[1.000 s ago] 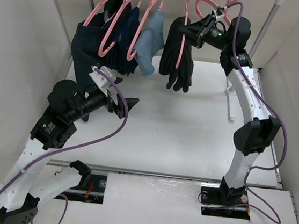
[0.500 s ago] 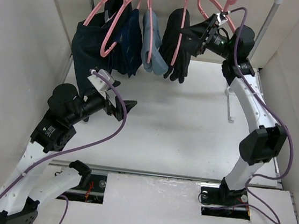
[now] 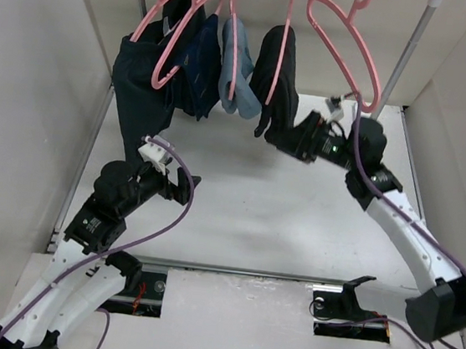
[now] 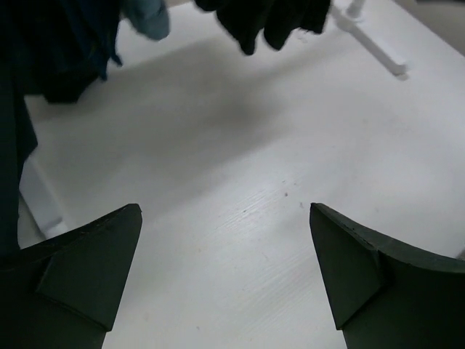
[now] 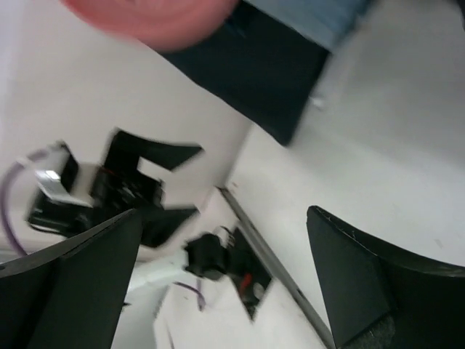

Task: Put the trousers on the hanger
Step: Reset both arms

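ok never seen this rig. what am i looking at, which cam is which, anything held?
Two robot arms are bolted at the table's near edge. The overhead view looks down from behind them. Each wrist view looks out between that arm's own dark jaws. The left gripper and right gripper are both open and empty. The black trousers are draped over a pink hanger on the rail at the back, beside a light blue cloth and a dark navy garment on similar hangers. The white table shows nothing loose.
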Controlling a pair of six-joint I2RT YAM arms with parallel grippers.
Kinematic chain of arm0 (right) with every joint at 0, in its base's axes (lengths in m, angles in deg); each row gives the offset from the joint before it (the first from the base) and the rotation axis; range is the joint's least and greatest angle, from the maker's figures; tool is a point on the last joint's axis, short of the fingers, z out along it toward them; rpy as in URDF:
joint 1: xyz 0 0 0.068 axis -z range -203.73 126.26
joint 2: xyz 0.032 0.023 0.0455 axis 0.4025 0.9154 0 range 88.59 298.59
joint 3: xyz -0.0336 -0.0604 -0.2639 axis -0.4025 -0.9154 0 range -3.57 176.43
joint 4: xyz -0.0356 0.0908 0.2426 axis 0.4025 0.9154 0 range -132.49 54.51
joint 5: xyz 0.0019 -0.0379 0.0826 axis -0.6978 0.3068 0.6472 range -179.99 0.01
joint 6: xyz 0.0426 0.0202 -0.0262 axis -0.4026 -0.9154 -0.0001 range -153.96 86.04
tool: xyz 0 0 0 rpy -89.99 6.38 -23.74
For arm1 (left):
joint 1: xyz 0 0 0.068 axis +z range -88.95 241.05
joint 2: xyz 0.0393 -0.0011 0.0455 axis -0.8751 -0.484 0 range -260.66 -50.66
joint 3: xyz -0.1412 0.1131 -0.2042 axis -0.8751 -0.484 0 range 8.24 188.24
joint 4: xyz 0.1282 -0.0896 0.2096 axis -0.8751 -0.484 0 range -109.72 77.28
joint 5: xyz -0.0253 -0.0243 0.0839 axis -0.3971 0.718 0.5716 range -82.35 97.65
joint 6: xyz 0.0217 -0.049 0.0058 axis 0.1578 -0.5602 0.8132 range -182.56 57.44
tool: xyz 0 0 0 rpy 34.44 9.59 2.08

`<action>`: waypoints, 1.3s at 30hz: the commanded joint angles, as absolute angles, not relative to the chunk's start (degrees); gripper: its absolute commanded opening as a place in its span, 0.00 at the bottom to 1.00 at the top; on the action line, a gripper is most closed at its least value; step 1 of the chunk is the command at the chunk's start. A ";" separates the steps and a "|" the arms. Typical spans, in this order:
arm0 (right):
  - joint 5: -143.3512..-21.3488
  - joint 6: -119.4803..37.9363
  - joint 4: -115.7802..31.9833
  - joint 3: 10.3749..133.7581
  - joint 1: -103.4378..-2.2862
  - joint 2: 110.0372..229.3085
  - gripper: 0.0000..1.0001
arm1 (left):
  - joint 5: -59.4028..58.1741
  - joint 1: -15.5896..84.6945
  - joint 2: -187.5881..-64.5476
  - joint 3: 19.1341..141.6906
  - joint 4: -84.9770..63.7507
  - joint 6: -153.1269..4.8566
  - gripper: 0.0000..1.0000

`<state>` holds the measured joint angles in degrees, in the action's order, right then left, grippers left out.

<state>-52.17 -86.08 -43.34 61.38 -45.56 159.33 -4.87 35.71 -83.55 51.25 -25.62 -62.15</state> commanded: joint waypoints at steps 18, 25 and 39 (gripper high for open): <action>-74.87 -69.91 -34.33 28.86 -28.13 140.71 0.99 | 25.06 41.62 -79.41 31.71 -7.70 -73.10 1.00; -77.60 -66.65 -29.66 31.85 -27.51 141.24 0.99 | 23.99 45.05 -78.26 31.18 -8.32 -71.88 1.00; -79.53 -64.28 -27.55 33.17 -26.99 139.57 0.99 | 22.41 47.34 -77.73 31.18 -8.32 -71.34 1.00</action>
